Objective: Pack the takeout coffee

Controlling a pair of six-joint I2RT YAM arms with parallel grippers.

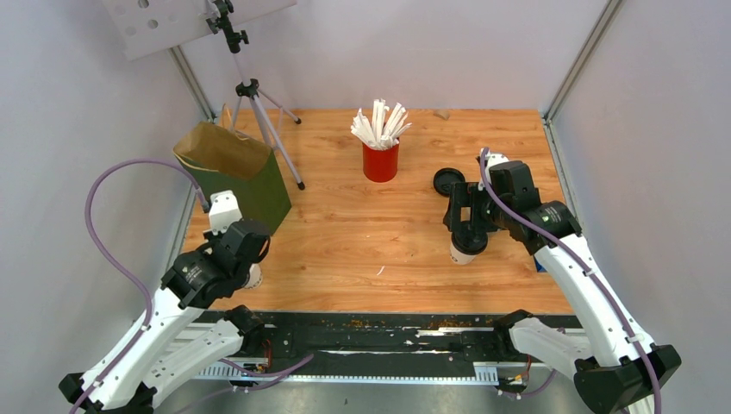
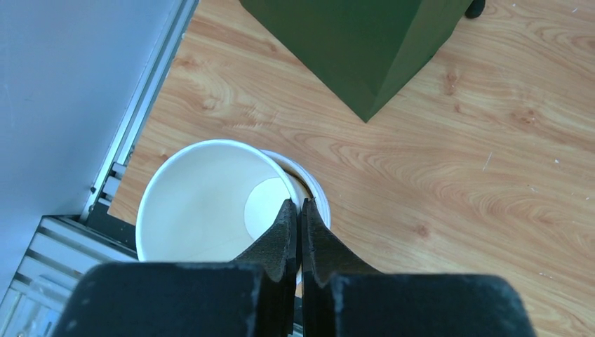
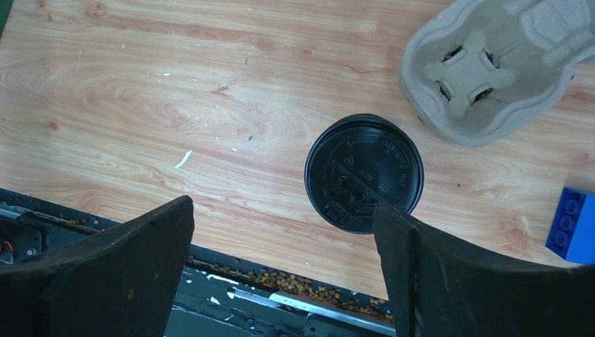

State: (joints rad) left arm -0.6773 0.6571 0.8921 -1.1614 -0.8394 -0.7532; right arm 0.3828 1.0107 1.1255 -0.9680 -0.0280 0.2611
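Left gripper (image 2: 300, 208): closed at the rim of an open white cup (image 2: 203, 203); possibly pinching its wall, hard to tell.
Green bag (image 1: 246, 177): back left, well apart from the coffee.
Takeout coffee (image 3: 364, 173): upright, lidded, right of centre.
Right gripper (image 3: 284, 210): spread wide above it, off-centre.
Risk: its right finger (image 3: 393, 232) overlaps the lid's edge; a descent from here could tip the cup.

We record the takeout coffee (image 1: 465, 248) as a white cup with a black lid (image 3: 364, 173) bearing embossed lettering. Paper bag (image 1: 250, 185): dark green, brown at its top. Stick cup (image 1: 380, 162): red; sticks (image 1: 379, 123): white. Table (image 1: 345, 241): pale wood grain. Carrier (image 3: 484, 63): grey-beige. Block (image 3: 570, 225): blue.
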